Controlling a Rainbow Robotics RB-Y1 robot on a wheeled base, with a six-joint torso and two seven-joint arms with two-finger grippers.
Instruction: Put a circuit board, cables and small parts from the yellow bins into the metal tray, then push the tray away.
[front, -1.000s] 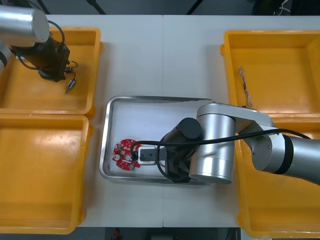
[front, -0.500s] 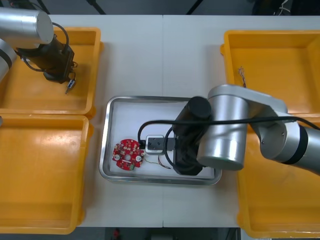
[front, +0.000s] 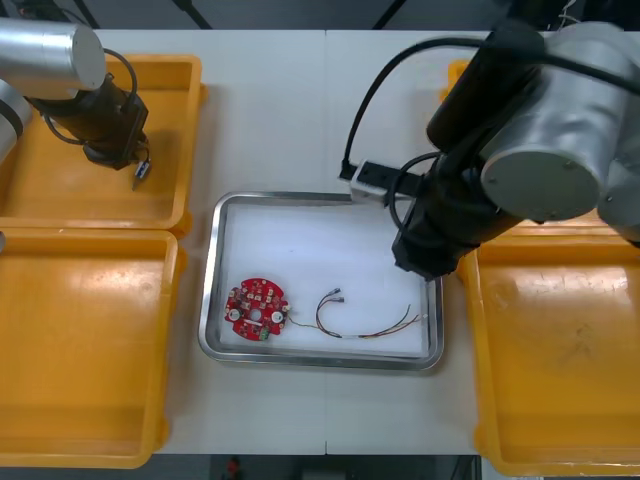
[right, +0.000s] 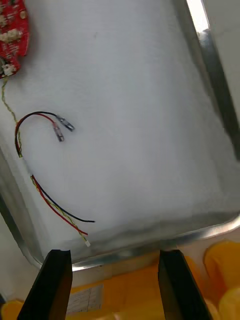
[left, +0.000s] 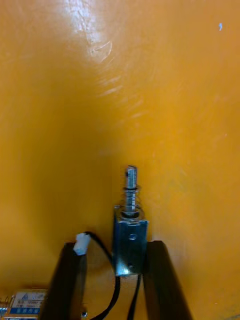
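Small metal part (left: 130, 235), spring-tipped, at left end effector (left: 112, 248)

Red circuit board (front: 256, 310) and cables (front: 365, 326) lie inside tray (front: 320, 197).

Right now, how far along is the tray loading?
Done: a circuit board and a red and yellow cable lie in the tray. Under way: the left gripper, in the far left bin, is closing on a metal part. The right gripper hangs open over the tray's right edge. Left: move that part over, then push the tray away.
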